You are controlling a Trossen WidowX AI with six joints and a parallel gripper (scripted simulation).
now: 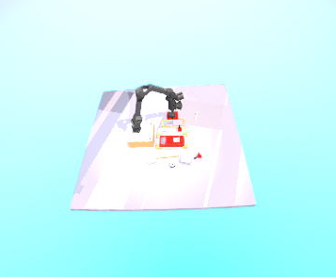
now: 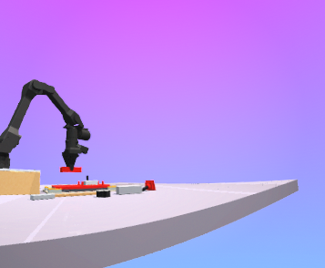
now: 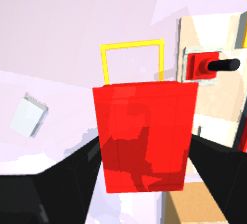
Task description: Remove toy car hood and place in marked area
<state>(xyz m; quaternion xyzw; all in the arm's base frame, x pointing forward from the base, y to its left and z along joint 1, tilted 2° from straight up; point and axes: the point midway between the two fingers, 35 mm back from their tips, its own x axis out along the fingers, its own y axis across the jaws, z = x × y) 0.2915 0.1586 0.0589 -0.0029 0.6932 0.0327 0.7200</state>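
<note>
The red hood hangs level in the air, clear of the table. My gripper is shut on it, one finger at each side. The marked area, a thin yellow outline, lies flat on the table; in the wrist view the hood hides its near part. The red toy car sits between yellow corner brackets, in front of the outline in the top view. Only its edge shows at the right of the wrist view.
A red piece with a black peg stands between outline and car. A tan box stands near the arm's base. A pale block lies beyond the outline. Another red piece and a grey block lie past the car.
</note>
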